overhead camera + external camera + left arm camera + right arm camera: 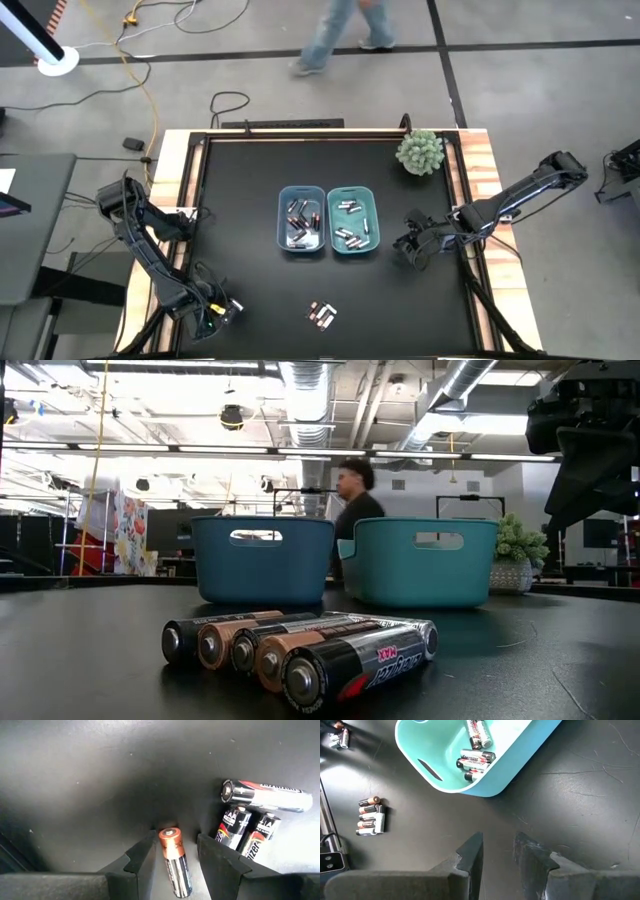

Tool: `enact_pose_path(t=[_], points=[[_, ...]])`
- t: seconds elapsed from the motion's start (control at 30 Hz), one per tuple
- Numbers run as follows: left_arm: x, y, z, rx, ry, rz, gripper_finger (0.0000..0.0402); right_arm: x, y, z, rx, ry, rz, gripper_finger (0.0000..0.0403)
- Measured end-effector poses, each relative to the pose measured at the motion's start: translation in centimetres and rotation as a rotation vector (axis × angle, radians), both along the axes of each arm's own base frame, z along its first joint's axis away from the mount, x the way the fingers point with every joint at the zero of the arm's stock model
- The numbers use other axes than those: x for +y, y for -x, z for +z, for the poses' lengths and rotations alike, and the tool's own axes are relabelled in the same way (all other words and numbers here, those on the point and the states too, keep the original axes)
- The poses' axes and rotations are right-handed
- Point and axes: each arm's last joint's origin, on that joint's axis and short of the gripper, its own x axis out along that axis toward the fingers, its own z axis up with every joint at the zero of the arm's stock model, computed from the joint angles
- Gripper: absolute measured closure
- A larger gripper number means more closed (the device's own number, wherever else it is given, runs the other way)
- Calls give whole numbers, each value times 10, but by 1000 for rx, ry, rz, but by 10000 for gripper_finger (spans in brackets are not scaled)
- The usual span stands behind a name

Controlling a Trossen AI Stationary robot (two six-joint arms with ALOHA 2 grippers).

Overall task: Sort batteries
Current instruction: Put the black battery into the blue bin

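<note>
Two bins side by side mid-desk: left bin, right bin, touching or nearly so, batteries inside each. Loose cluster of batteries lying near the front edge, ahead of the bins. Potted plant at the back right corner. Right claw just right of the right bin, above bare desk. Left claw at the front left, well left of the loose cluster
</note>
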Motion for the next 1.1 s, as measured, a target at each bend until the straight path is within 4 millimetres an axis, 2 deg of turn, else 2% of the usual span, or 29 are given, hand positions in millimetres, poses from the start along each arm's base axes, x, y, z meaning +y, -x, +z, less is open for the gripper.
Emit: enact_pose_path(t=[0.27,0.7,1.1], points=[[-1,0,0,3,17,-2,268,0,0,0,0,0,0,276],[3,2,-4,9,-2,-31,363,0,0,0,1,3,3,276],[3,2,-4,10,-2,-27,359,0,0,0,1,17,20,276]])
